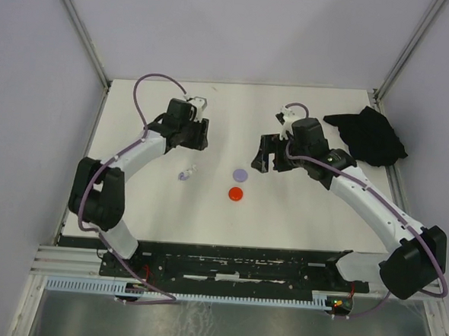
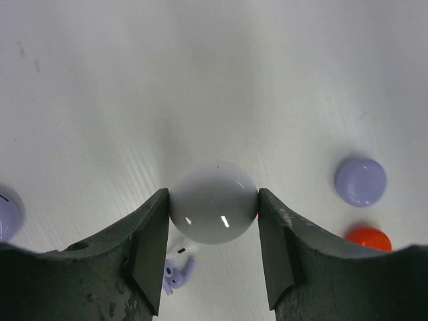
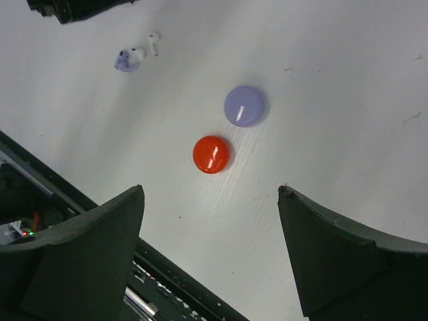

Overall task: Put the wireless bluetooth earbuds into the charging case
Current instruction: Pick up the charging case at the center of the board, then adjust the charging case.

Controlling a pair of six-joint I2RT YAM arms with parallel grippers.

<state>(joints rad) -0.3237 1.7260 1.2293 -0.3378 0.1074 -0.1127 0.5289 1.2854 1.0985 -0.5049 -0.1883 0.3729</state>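
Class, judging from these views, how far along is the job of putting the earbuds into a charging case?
Done: nothing yet; the earbuds lie loose on the table. In hand: the left gripper clamps the white round case; the right gripper hangs open and empty. Left: opening a case and seating the earbuds; the lilac case and red case lie untouched.

A white table [image 1: 298, 214] between pale lilac walls [image 1: 31, 88].

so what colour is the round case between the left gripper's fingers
The round case is glossy whitish-grey; best seen in the left wrist view.
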